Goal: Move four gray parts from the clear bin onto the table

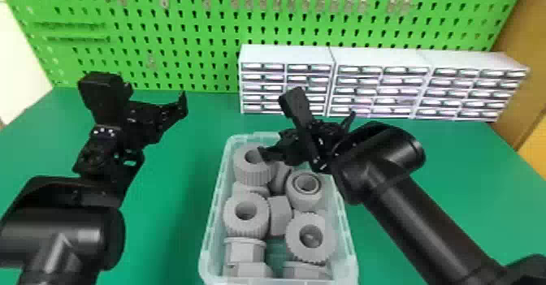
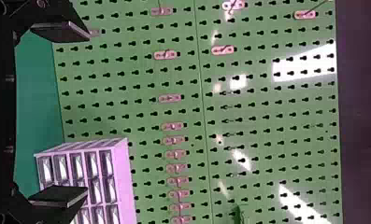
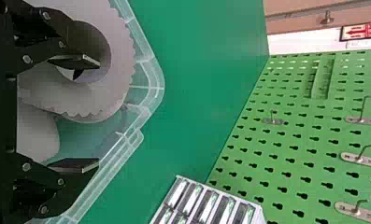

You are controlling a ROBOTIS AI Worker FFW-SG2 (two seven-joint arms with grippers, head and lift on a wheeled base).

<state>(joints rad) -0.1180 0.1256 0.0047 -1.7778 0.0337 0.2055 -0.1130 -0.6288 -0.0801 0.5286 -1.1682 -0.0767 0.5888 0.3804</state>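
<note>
The clear bin (image 1: 206, 239) stands on the green table, holding several gray parts, among them a ribbed ring (image 1: 252, 173) in its far left corner. My right gripper (image 1: 306, 136) is over the bin's far end, open, one finger at that ring's hole. In the right wrist view my right gripper (image 3: 75, 114) has one finger over the hole of the gray ring (image 3: 120, 70), the other near the bin wall (image 3: 150, 84). My left gripper (image 1: 158, 97) is parked open above the table, left of the bin; in the left wrist view the left gripper (image 2: 61, 114) has nothing between its fingers.
White drawer cabinets (image 1: 378, 61) line the table's back edge, behind the bin and to its right. A green pegboard (image 1: 195, 32) with metal hooks rises behind them. Green table surface (image 1: 170, 223) extends on the left of the bin.
</note>
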